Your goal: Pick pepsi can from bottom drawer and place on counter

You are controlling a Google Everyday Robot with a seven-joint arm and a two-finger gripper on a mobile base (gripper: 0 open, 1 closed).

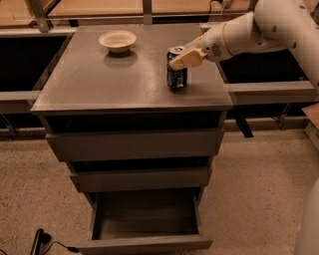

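The pepsi can (177, 74) stands upright on the right part of the counter (99, 79), at or just above its surface. My gripper (183, 59) reaches in from the right on the white arm, and its beige fingers (185, 60) are opening around the can's upper part. The bottom drawer (144, 243) is pulled open below the two shallower drawers, and its inside shows nothing in it.
A shallow beige bowl (117, 41) sits at the counter's back left. Light wooden tabletops (99, 7) run behind the cabinet, with dark gaps at both sides. A black cable (40, 240) lies on the floor at bottom left. My white base (309, 234) is at bottom right.
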